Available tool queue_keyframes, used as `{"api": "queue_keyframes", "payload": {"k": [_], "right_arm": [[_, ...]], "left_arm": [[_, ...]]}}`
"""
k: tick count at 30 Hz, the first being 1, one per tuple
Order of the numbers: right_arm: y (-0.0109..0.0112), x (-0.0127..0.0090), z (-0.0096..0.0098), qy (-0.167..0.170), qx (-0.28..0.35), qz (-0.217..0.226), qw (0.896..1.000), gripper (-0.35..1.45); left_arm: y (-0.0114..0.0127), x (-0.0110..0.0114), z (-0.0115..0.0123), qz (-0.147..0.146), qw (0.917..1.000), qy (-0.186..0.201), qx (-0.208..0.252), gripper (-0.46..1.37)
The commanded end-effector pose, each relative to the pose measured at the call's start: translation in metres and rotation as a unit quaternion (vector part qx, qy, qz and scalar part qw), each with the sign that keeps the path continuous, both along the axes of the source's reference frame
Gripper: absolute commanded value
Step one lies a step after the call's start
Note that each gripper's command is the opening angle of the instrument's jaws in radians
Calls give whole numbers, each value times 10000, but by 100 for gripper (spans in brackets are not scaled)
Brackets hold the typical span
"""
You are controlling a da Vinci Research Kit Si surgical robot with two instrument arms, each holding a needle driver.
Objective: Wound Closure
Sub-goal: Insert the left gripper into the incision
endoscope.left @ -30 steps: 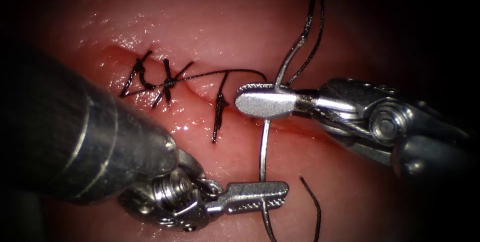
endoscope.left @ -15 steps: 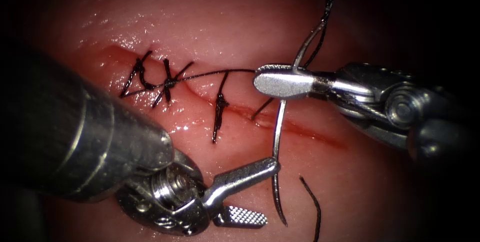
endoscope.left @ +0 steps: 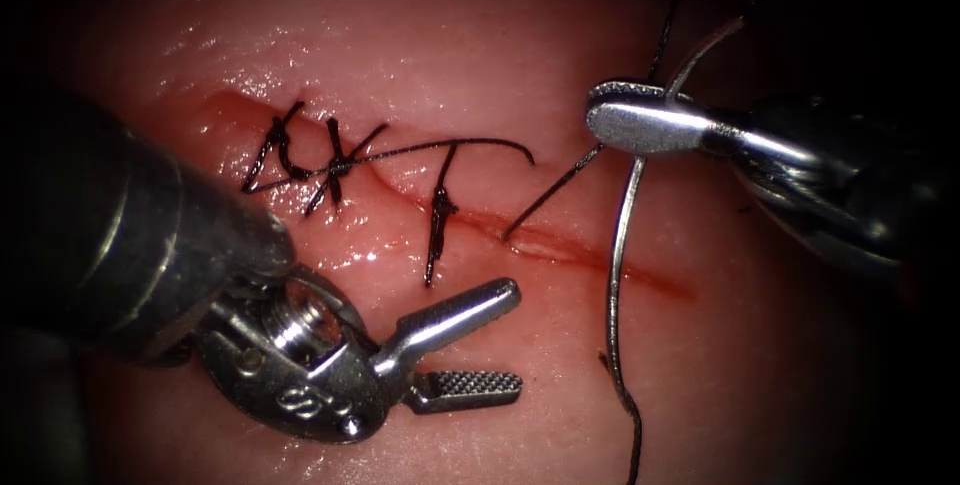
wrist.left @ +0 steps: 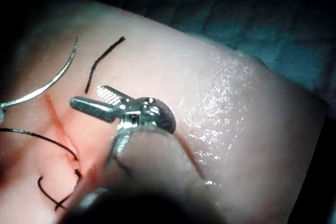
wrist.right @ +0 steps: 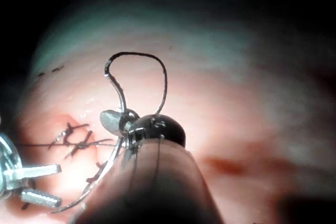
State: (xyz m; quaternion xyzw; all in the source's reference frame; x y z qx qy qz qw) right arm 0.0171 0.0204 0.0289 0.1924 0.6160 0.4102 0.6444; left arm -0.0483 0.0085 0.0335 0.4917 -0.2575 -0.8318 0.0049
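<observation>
The right arm's tool [endoscope.left: 640, 125] has its fingers pressed together on the curved needle [endoscope.left: 615, 275], pinching it near the thread end of its curve. The needle hangs free of the tissue [endoscope.left: 480, 35], arcing down across the right part of the cut [endoscope.left: 600, 260] with its tip toward the tissue's near edge. A second ago the left arm's tool [endoscope.left: 490, 340] was clamped on the needle's lower part; now its fingers are spread and hold nothing, left of the needle and on the near side of the cut, and the right tool has carried the needle up and to the right. The thread [endoscope.left: 555, 190] runs taut from the tissue at the cut, just right of the last stitch, up to the right tool. Three dark stitches [endoscope.left: 330, 165] sit along the left part of the cut, with a loose tail curving right above it. A short cut end of thread [endoscope.left: 632, 425] lies near the needle's tip.

In the right wrist view the thread loops [wrist.right: 142, 72] above the closed fingers [wrist.right: 113, 119]. The left wrist view shows the spread fingers [wrist.left: 97, 103] with the needle [wrist.left: 47, 85] nearby.
</observation>
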Motion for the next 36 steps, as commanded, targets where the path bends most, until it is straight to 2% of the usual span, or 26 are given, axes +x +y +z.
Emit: {"api": "queue_keyframes", "payload": {"k": [1,3,6,11,16,19,20,21,23,26,30,33,36], "right_arm": [[0,0,1,-46,-96,-11,9999,-35],[1,0,-1,-102,-280,-48,9995,-35],[3,-1,-4,-156,-460,-86,9988,-35],[5,-1,-9,-232,-746,-135,9969,-35],[5,-1,-9,-364,-991,-119,9943,-35],[5,-1,-10,-457,-1184,-100,9919,-35],[5,0,-10,-526,-1290,-88,9902,-35],[5,0,-10,-538,-1289,-75,9902,-35],[3,0,-12,-616,-1421,-70,9879,-35],[1,1,-14,-674,-1581,-116,9851,-35],[-2,2,-16,-743,-1799,-160,9807,-35],[-5,2,-17,-825,-2252,-220,9706,-35],[-8,1,-20,-765,-2622,-230,9617,-35]], "left_arm": [[1,0,0,111,9998,126,97,-15],[1,0,1,139,9994,184,262,-35],[1,0,0,152,9989,225,382,-35],[2,-3,0,260,9934,513,997,-35],[3,-6,0,130,9869,535,1519,-35],[4,-9,0,65,9775,672,1996,-35],[5,-10,1,59,9712,768,2253,-35],[6,-11,1,47,9684,810,2358,-35],[10,-13,4,158,9565,935,2760,-35],[19,-16,11,138,9446,994,3125,-35],[25,-13,23,15,9379,1024,3316,-35],[26,-7,35,-30,9314,1211,3434,-35],[28,-3,43,-83,9288,1208,3503,-35]]}}
